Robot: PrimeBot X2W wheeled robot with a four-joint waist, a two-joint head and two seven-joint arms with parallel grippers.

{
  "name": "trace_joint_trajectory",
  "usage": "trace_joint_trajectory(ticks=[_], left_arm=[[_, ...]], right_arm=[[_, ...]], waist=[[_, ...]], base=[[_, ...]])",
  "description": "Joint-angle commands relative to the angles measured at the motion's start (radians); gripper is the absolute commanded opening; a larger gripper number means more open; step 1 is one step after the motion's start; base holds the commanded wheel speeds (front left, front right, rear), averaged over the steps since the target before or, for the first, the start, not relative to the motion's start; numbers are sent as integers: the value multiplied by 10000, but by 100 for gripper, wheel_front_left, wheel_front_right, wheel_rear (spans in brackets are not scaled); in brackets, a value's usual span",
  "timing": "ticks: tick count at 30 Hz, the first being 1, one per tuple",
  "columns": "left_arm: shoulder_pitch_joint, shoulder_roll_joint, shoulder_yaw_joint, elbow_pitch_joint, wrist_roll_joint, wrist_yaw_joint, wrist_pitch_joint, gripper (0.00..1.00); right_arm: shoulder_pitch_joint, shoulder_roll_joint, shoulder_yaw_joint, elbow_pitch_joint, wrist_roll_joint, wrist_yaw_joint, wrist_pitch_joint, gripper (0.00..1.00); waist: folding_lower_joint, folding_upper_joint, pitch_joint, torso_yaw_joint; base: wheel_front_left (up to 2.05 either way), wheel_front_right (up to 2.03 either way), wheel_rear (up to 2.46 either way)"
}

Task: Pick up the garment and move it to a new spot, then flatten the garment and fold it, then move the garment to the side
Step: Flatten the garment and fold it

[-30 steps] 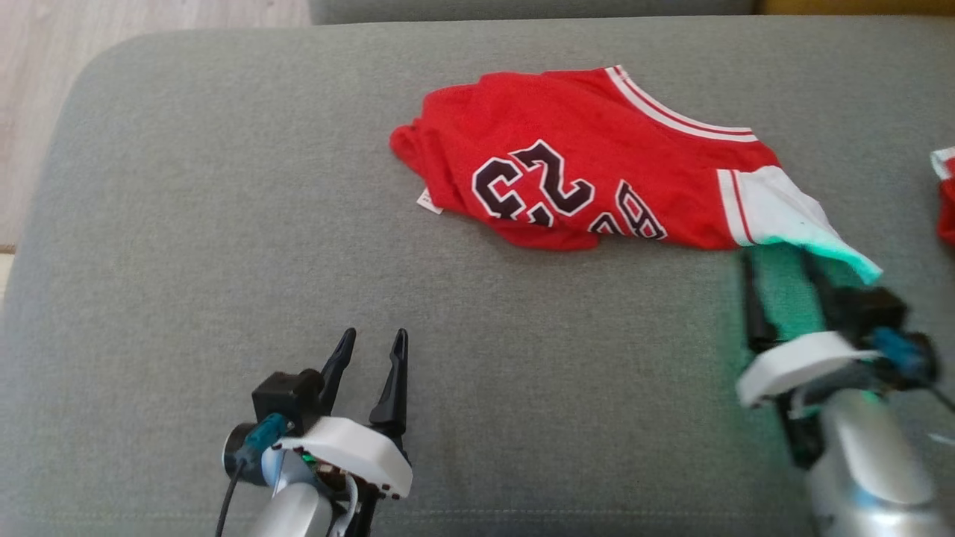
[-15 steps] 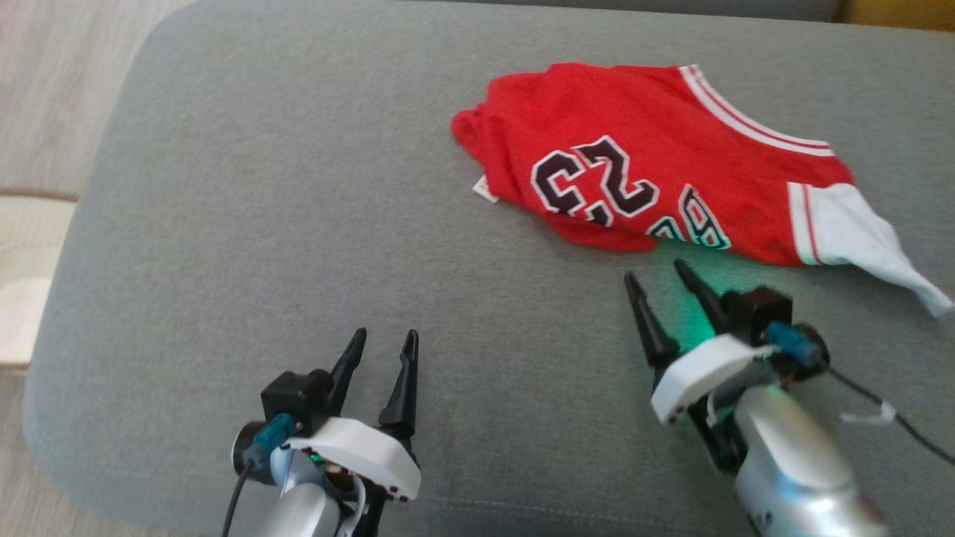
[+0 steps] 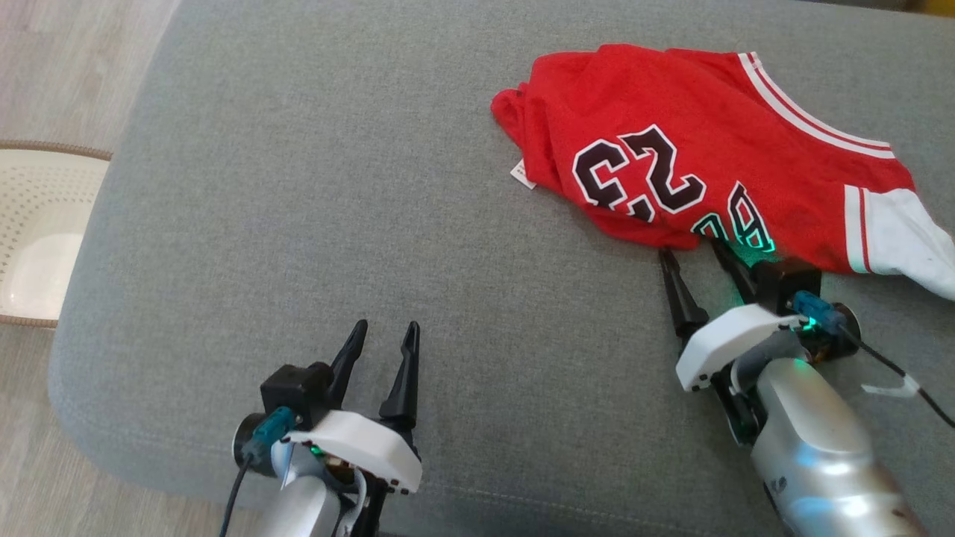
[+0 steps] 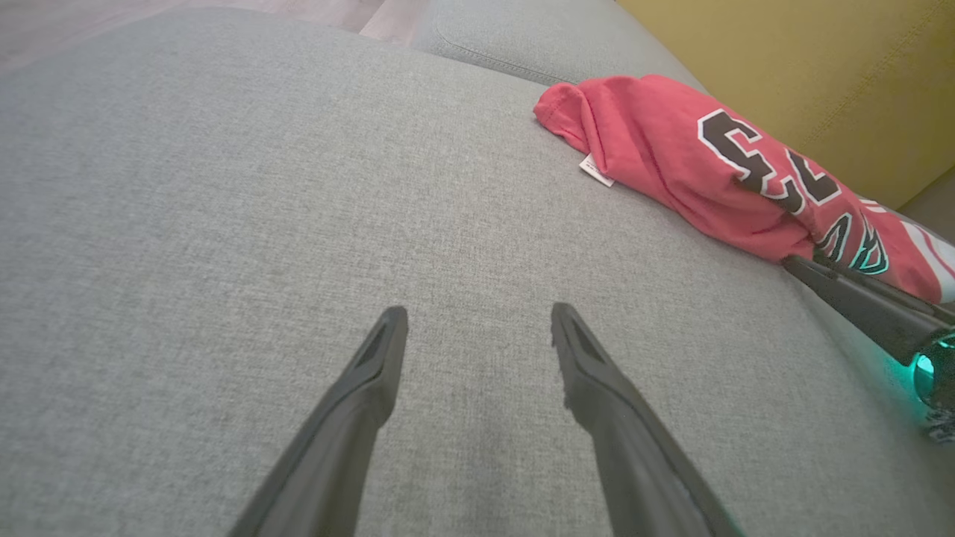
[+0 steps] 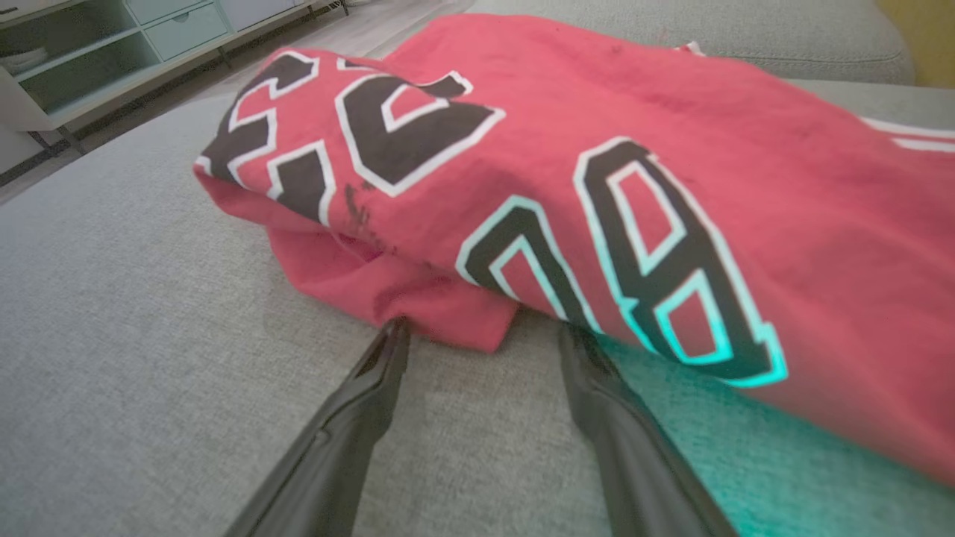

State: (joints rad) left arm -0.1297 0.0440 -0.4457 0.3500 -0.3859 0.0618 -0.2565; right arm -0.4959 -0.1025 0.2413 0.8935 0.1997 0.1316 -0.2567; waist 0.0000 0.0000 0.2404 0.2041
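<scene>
Head view: the garment (image 3: 716, 127), a red jersey, is shown crumpled on the grey sofa cushion (image 3: 298, 186), at about 2 o'clock from the frame centre. Its long axis is laid from 10 o'clock to 4 o'clock. The bunched red end with the white label (image 3: 522, 176) is pointed to 10 o'clock and the white sleeve (image 3: 895, 231) to 4 o'clock; the numerals are seen upside down. Relative to the garment, the right gripper (image 3: 690, 250) has been carried from the sleeve end to the middle of the near hem, at 6 o'clock of the cloth; the shift of the whole frame is attributed to the camera. Its jaws are spread, with the tips set against the folded hem and nothing pinched. A grasp is judged imminent, but the cloth is not yet held. The left gripper (image 3: 387, 326), jaws likewise spread and empty, is held well apart at 8 o'clock.
</scene>
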Motion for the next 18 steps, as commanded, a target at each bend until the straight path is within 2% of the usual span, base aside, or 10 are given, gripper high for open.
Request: trace_joint_trajectory(ticks=[1,2,3,4,5,9,13,17,18], left_arm=[[-389,62,212,-347,-48,40,-53,100],[-412,62,200,-359,-46,45,-53,100],[-437,62,187,-370,-40,47,-53,100],[-466,62,178,-377,-35,48,-53,100],[-498,62,167,-380,-22,43,-53,100],[-585,62,187,-341,11,41,-53,100],[-474,62,346,-264,80,57,-53,100],[-258,62,445,-154,154,9,-53,100],[-157,62,480,-125,181,-5,-53,100]], right_arm=[[-209,201,185,-109,-79,-9,-51,100],[-229,229,201,-123,-98,-9,-51,99],[-249,254,250,-127,-126,-9,-51,91],[-274,281,326,-136,-140,-9,-51,75],[-303,305,426,-148,-150,-9,-51,0],[-387,390,933,-387,22,-9,-51,0],[-255,450,1641,-1150,560,-9,-51,0],[-143,475,2495,-2335,1255,-9,-51,0],[-184,443,2830,-3053,1580,-9,-51,0]], waist=[[0,0,26,-18],[0,0,44,-27],[0,0,66,-35],[0,0,89,-45],[0,0,110,-53],[0,0,95,-114],[0,0,-163,-342],[0,0,-576,-625],[0,0,-795,-768]], base=[[0,0,0],[0,0,0],[0,0,0],[0,0,0],[0,0,0],[0,0,0],[0,0,0],[0,0,0],[0,0,0]])
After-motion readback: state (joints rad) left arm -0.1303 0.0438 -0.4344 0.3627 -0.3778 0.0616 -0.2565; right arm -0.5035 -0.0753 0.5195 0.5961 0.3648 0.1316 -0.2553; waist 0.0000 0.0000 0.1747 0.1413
